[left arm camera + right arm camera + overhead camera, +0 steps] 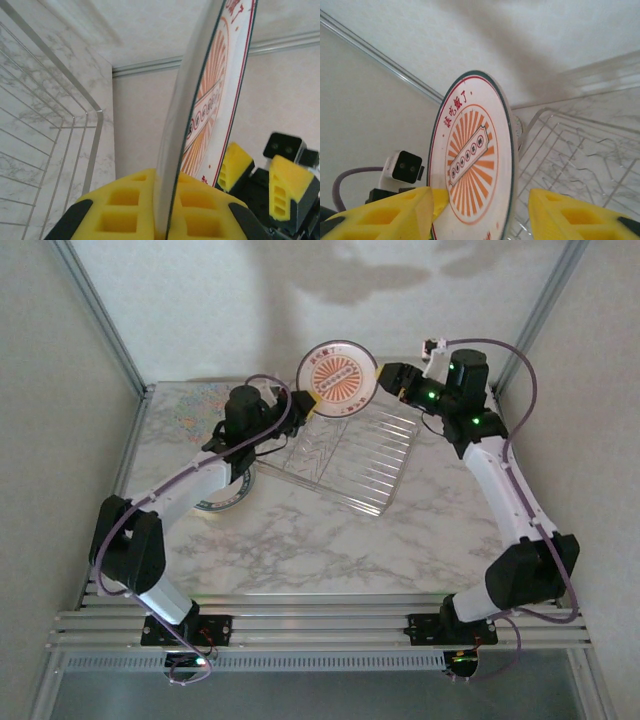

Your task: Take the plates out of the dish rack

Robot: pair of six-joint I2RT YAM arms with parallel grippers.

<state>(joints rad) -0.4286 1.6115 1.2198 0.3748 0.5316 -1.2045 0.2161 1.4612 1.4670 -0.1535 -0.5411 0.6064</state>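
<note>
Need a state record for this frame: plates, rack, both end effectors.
held plate: sunburst plate, up in the air over the rack
left end effector: shut on the sunburst plate's rim
right end effector: open, one finger on each side of the sunburst plate
rack: on the table, no plate standing in its tines
unloaded: patterned plate, flat on the table at left

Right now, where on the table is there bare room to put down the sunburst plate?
The front strip of the marble table, between the dish rack and the near edge, is widest. A smaller patch lies between the rack and the right arm. The left side is crowded: a patterned plate and a second plate under the left arm.
</note>
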